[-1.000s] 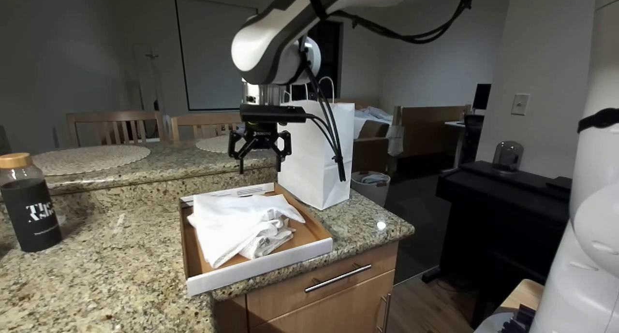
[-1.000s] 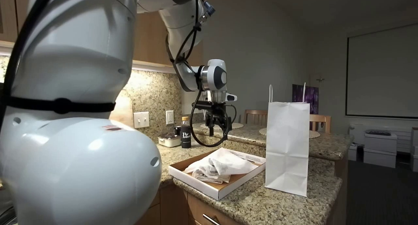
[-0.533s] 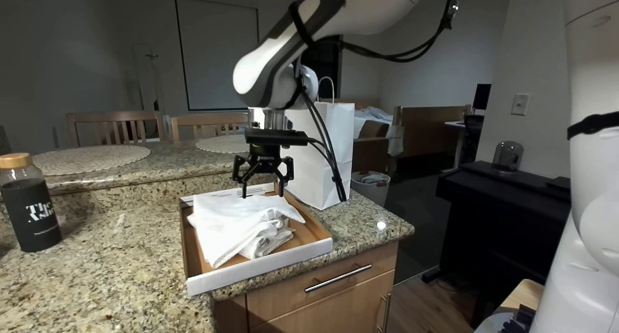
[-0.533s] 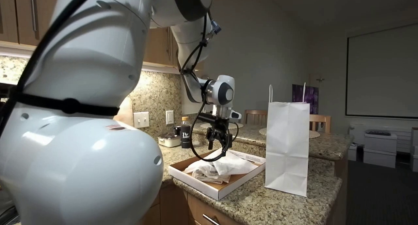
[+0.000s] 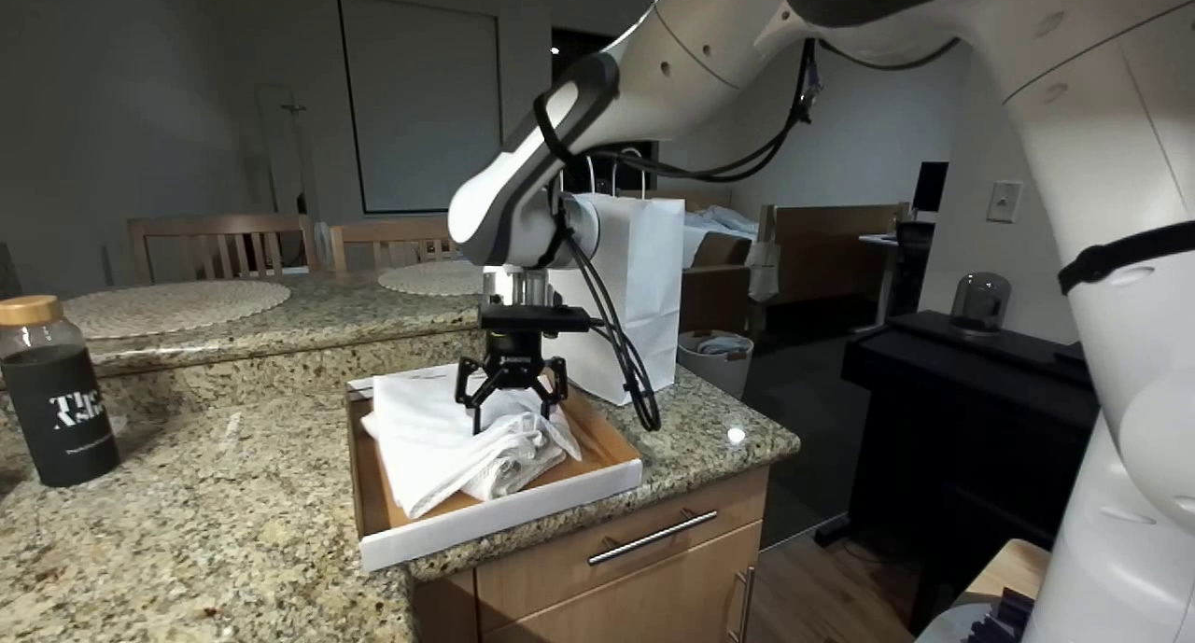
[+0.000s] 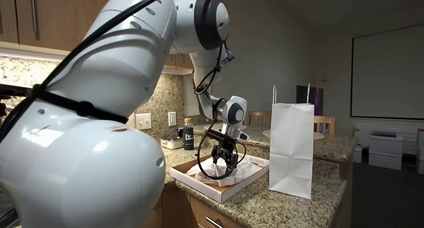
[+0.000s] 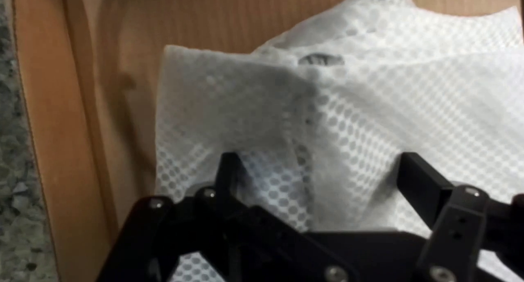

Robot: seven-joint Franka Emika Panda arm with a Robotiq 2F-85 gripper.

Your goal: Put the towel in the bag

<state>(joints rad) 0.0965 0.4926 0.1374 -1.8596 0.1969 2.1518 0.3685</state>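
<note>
The towel, a limp white cloth, lies crumpled in the tray in both exterior views. A similar folded white cloth shows under its near edge. My gripper points down into the towel, jaws wide apart. In the wrist view the dotted cloth of the towel spreads below and between the fingers; the fingertips seem to press on it, without pinching it. The bag, tall and white with looped handles, stands upright beside the tray. In an exterior view the arm partly covers the bag.
The shallow brown tray with a white rim sits near the counter's edge. A raised granite ledge runs behind it, with woven placemats on top. A dark bottle and a food container stand farther along the counter. Cables loop beside my wrist.
My gripper has come down from above the tray onto the towel, jaws apart throughout. The towel's corner nearest the bag has shifted and folded down slightly. The bag has not moved.
</note>
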